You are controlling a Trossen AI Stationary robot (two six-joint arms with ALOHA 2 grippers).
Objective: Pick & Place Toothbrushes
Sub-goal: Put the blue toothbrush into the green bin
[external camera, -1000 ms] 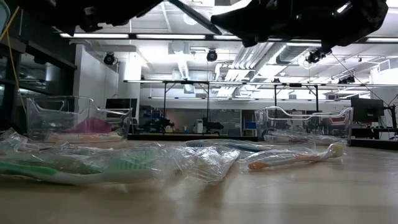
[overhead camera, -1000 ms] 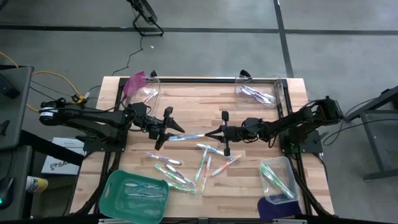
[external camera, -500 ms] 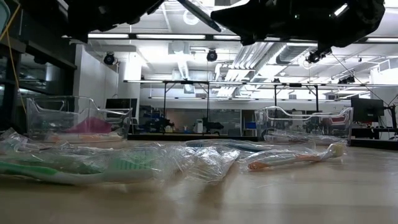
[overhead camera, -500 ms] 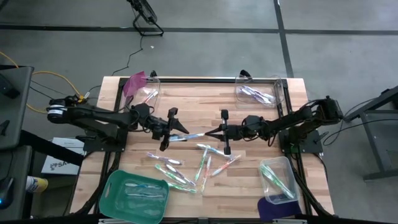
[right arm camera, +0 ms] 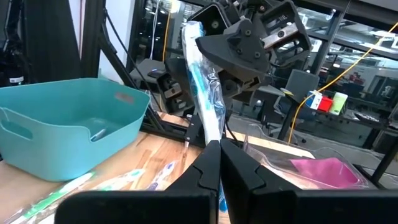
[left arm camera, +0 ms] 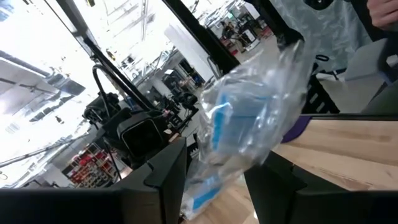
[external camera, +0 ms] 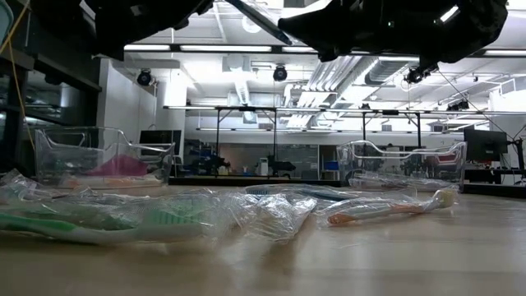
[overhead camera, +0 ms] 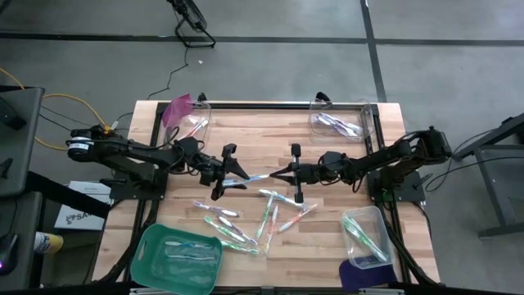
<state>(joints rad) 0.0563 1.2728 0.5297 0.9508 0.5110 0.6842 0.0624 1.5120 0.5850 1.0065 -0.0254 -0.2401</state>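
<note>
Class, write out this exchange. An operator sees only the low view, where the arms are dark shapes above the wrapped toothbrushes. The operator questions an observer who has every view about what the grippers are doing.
Operator: My low view shows only dark shapes overhead. Is anything held up there?
Observer: Yes. The right gripper is shut on one end of a clear-wrapped white and blue plastic toothbrush.
Operator: Where is the left gripper?
Observer: In the high view, the left gripper is at that toothbrush's other end. The toothbrush spans between the two grippers, over the middle of the wooden table.
</note>
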